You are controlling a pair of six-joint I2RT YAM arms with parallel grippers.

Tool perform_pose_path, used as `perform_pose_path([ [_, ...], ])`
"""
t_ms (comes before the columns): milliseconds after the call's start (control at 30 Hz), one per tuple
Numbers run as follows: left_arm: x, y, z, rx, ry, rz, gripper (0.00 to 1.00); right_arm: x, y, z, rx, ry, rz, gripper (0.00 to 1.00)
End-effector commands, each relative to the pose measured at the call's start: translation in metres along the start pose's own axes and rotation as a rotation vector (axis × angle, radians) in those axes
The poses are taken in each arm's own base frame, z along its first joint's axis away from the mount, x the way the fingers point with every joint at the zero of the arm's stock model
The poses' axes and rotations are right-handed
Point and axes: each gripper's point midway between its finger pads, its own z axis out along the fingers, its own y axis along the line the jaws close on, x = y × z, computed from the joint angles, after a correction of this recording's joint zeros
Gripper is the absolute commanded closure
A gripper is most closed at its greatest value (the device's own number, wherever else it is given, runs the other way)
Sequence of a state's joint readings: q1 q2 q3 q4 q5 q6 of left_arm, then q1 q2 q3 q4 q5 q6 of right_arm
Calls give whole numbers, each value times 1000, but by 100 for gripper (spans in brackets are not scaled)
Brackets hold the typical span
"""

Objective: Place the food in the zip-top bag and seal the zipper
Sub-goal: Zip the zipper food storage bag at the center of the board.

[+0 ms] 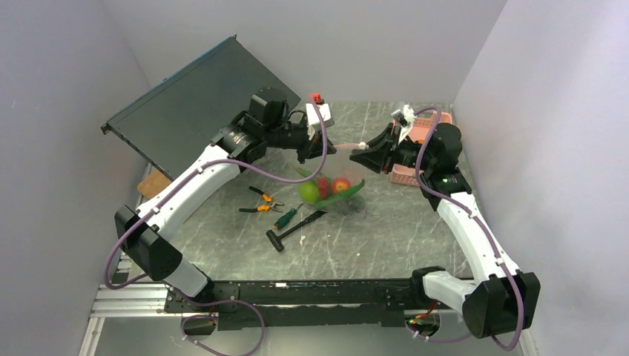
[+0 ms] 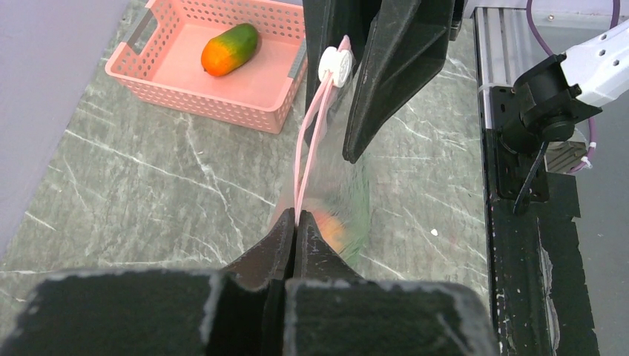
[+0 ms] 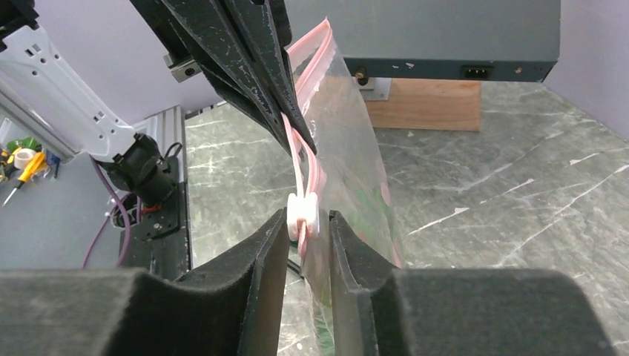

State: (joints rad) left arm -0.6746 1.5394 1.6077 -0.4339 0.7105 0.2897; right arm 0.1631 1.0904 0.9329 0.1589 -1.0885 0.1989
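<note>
The clear zip-top bag hangs above the table between my two grippers. It holds a green apple, a red tomato and a green cucumber. My left gripper is shut on one end of the pink zipper. My right gripper is part open around the white slider at the zipper's other end. The two zipper tracks still stand apart between the grippers. The orange-green mango lies in the pink basket, outside the bag.
Orange-handled pliers, a green-handled screwdriver and a black tool lie on the table in front of the bag. A dark panel leans at the back left over a wooden block. The pink basket sits behind my right arm.
</note>
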Motion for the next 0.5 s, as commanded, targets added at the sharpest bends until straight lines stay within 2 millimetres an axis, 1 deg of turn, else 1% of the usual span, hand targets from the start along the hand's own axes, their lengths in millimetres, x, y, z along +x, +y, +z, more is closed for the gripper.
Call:
perform_pose_path([
  [0,-30,-5,-11,5,-77,56,100,-10,0,-2,-20,-10,-47,72],
  [67,-31,-5,-11,8,-76,57,100,-10,1,-2,-30,-11,-45,74],
  [133,-31,-6,-11,11,-78,58,100,-10,1,-2,-32,-12,-44,93],
  [167,-31,-6,-11,12,-78,57,100,-10,1,-2,-31,-12,-44,100],
  [267,-32,-8,-11,25,-77,47,100,-12,1,-2,-28,-19,-50,100],
  [300,-35,-10,-11,35,-81,41,100,-13,0,-2,-19,-27,-50,100],
  [333,-36,-12,-12,45,-78,20,94,-14,2,-2,-25,-32,-41,100],
  [400,-41,-12,-9,55,-77,-26,65,-15,4,-1,-43,-35,-30,100],
  [433,-46,-13,-8,69,-86,-42,54,-15,4,-1,-51,-34,-28,100],
  [467,-51,-16,-7,89,-98,-49,47,-14,4,-1,-52,-30,-25,100],
])
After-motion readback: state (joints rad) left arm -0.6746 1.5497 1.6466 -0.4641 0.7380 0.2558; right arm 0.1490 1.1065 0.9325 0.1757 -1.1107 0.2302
